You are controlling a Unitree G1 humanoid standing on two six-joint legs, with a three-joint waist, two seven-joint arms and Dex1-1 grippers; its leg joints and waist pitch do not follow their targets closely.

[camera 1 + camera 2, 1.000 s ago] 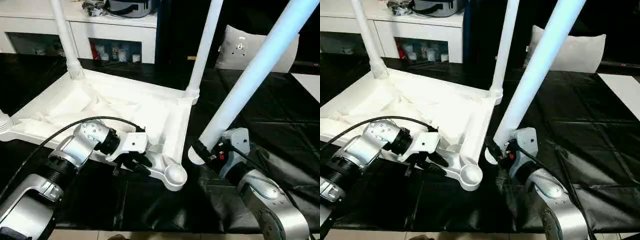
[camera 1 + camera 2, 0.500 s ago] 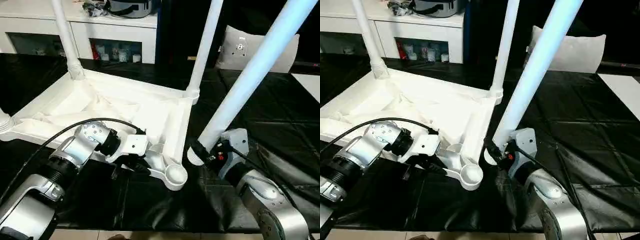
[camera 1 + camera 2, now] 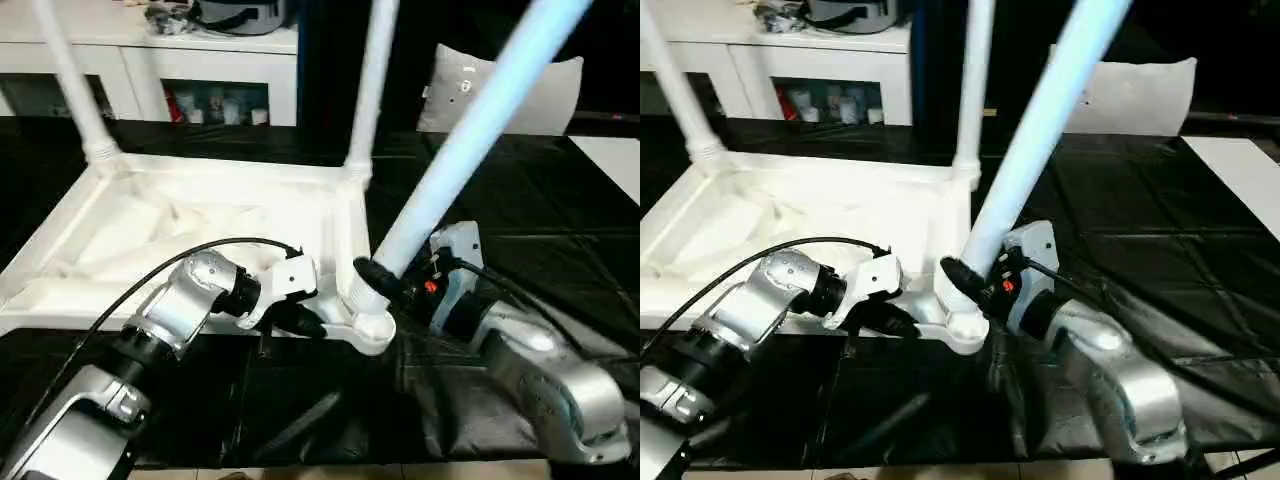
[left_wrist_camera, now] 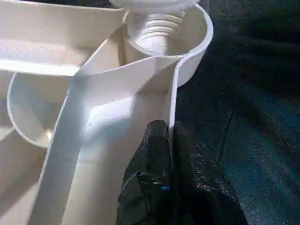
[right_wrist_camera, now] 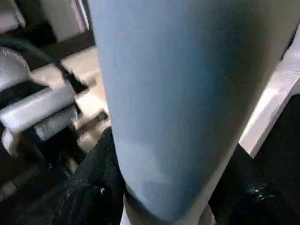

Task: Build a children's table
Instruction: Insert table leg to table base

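The children's table top lies upside down on a black sheet, ribbed side up. Two white legs stand upright in its far corners. My left gripper is shut on the top's near rim, right beside the near right corner socket. My right gripper is shut on the lower end of a tilted white leg. That leg's threaded end is just above the corner socket. In the right wrist view the leg runs between black fingers.
White cabinets with open shelves stand along the back, with clutter on top. A white cushion leans at the back right. A flat white board lies at the right edge. The black sheet covers the work table under the children's table top.
The right gripper has carried the leg's lower end left, from beside the corner to just above the socket. The left gripper has closed onto the rim. The camera has also shifted.
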